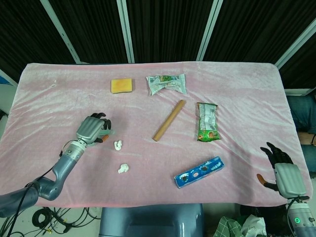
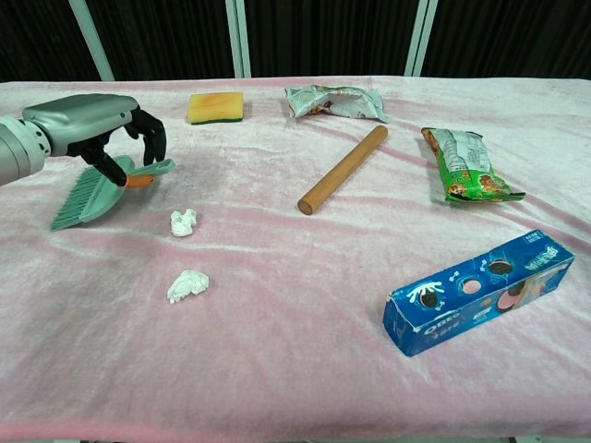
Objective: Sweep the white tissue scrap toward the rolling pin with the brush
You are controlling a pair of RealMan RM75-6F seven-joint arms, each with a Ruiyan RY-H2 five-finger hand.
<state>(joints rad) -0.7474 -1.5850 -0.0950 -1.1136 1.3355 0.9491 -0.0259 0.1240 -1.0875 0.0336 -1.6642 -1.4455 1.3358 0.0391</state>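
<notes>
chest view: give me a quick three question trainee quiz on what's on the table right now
1. True or false: the left hand holds the green brush.
2. How many white tissue scraps lie on the cloth?
3. Which item lies nearest the rolling pin? A) Oreo box B) green snack bag C) yellow sponge

Key:
1. True.
2. Two: one near the brush, one closer to the camera.
3. B.
</notes>
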